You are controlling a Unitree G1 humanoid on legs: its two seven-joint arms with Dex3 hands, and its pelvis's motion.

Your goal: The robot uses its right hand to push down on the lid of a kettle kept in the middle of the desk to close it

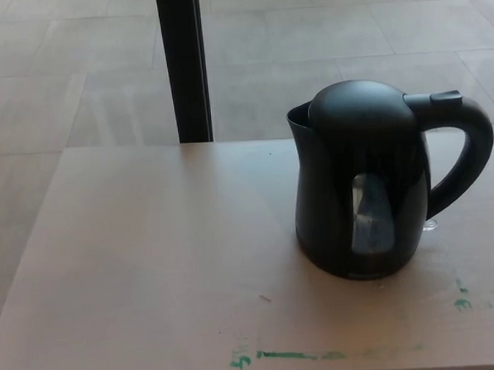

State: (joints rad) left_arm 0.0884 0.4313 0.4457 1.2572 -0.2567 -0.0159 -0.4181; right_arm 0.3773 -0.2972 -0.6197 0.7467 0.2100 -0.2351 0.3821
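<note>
A black electric kettle [363, 187] stands upright on the pale wooden desk [151, 256], right of centre. Its domed lid [360, 104] sits low over the body. The spout points left and the curved handle [465, 153] points right. A clear water window shows on its front. Neither of my hands appears in the head view.
A black vertical post [184, 64] rises behind the desk's far edge. Tiled floor lies beyond. Green paint marks [289, 354] run along the desk's near edge and at the right. The left half of the desk holds nothing.
</note>
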